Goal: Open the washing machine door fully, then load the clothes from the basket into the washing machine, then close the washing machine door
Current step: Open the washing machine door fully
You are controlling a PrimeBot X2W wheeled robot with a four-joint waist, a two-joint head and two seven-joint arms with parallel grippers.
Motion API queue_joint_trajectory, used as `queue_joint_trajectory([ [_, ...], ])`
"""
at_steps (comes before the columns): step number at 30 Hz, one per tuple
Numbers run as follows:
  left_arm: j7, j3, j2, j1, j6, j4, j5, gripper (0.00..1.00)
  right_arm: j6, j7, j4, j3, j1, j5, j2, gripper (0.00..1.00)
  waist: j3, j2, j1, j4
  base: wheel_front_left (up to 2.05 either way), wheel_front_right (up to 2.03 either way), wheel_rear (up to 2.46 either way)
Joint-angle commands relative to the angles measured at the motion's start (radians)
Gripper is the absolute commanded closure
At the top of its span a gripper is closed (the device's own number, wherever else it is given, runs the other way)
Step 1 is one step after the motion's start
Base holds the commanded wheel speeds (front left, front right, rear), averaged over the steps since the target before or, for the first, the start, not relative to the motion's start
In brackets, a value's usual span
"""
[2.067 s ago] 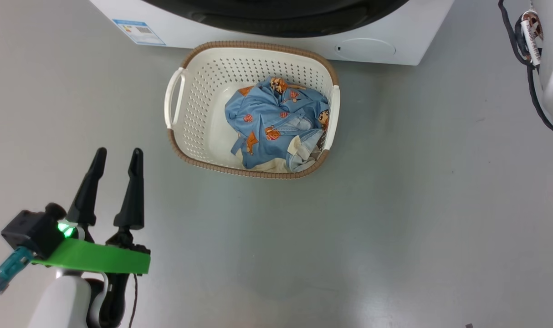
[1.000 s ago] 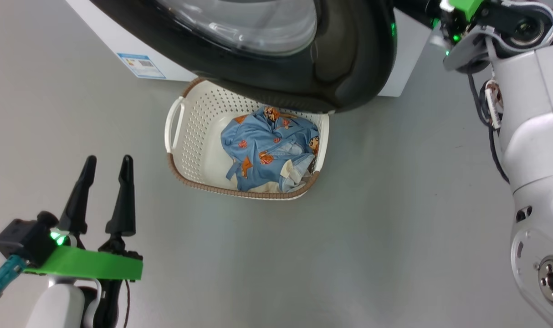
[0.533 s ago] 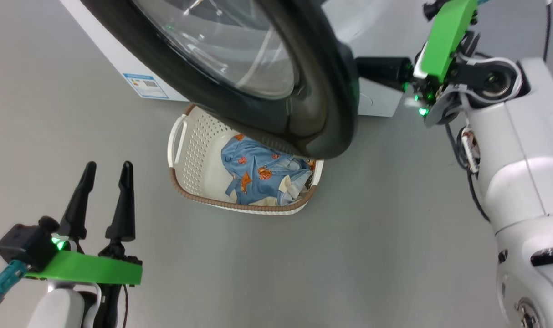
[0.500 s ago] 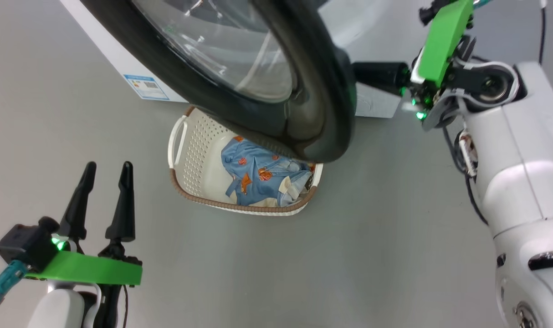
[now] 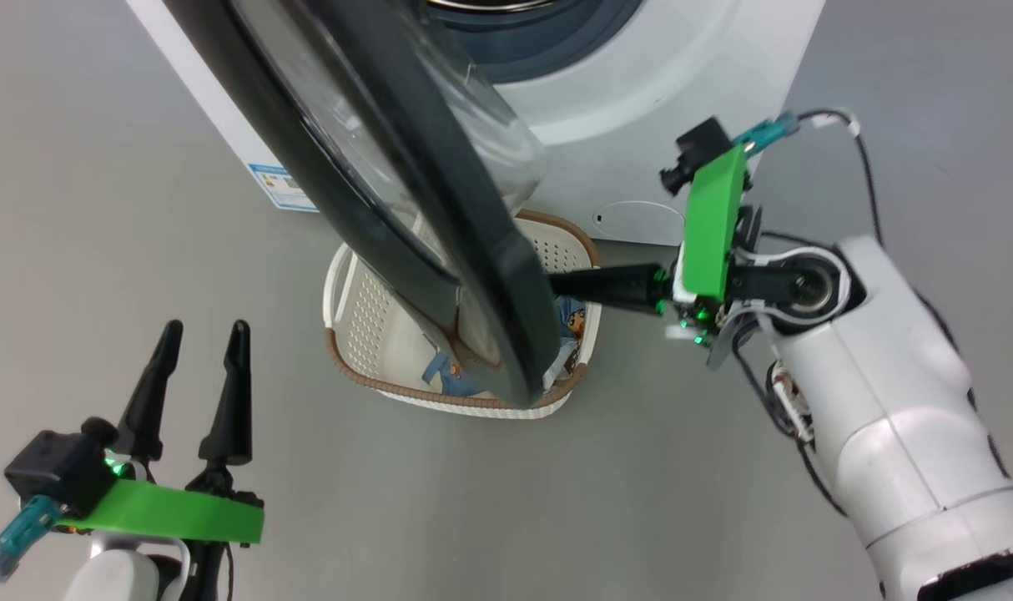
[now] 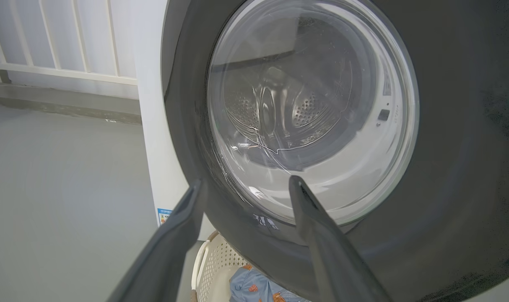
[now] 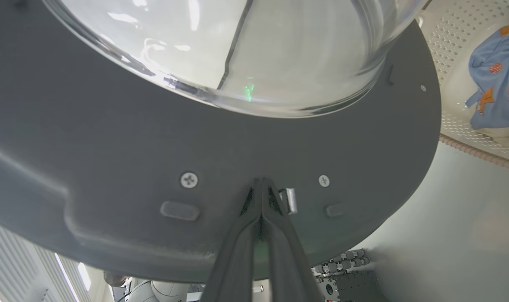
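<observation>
Washing machine door [image 5: 406, 192] standing partly open, with the shut right end effector [image 7: 260, 186] set against its inner face.

The door is seen edge-on from the head, standing out from the white washing machine [image 5: 640, 108] above the basket [image 5: 365, 325], in which the blue bear-print clothes [image 5: 452, 380] are heaped. The right end effector's fingers are closed tight together, nothing gripped, their tips placed on the dark inner rim just beside a small metal latch [image 7: 289, 200]. The left end effector [image 5: 206, 327] is held wide open and empty over the grey floor [image 5: 556, 501], well apart from the basket.
</observation>
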Motion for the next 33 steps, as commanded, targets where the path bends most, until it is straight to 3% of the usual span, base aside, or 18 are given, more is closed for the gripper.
queue_joint_trajectory([
  [1, -0.009, 0.039, 0.032, -0.006, -0.003, -0.025, 0.008, 0.00, 0.007, -0.002, -0.034, 0.020, 0.018, 0.016, 0.033, 1.00, -0.005, 0.0000, 0.0000, 0.005, 0.00, 0.00, 0.00],
  [12, -0.009, 0.042, 0.032, -0.002, -0.003, -0.021, 0.011, 0.00, 0.007, -0.145, -0.115, 0.245, 0.085, 0.199, 0.033, 1.00, -0.012, 0.0000, 0.0000, 0.015, 0.00, 0.00, 0.00],
  [26, -0.009, 0.045, 0.025, -0.007, -0.003, -0.011, 0.014, 0.00, 0.007, -0.299, -0.126, 0.539, 0.032, 0.412, 0.033, 1.00, -0.015, 0.0000, 0.0000, 0.021, 0.00, 0.00, 0.00],
  [33, -0.009, 0.047, 0.022, -0.010, -0.003, -0.010, 0.018, 0.00, 0.007, -0.382, -0.136, 0.636, 0.010, 0.505, 0.033, 1.00, -0.021, 0.0000, 0.0000, 0.019, 0.00, 0.00, 0.00],
])
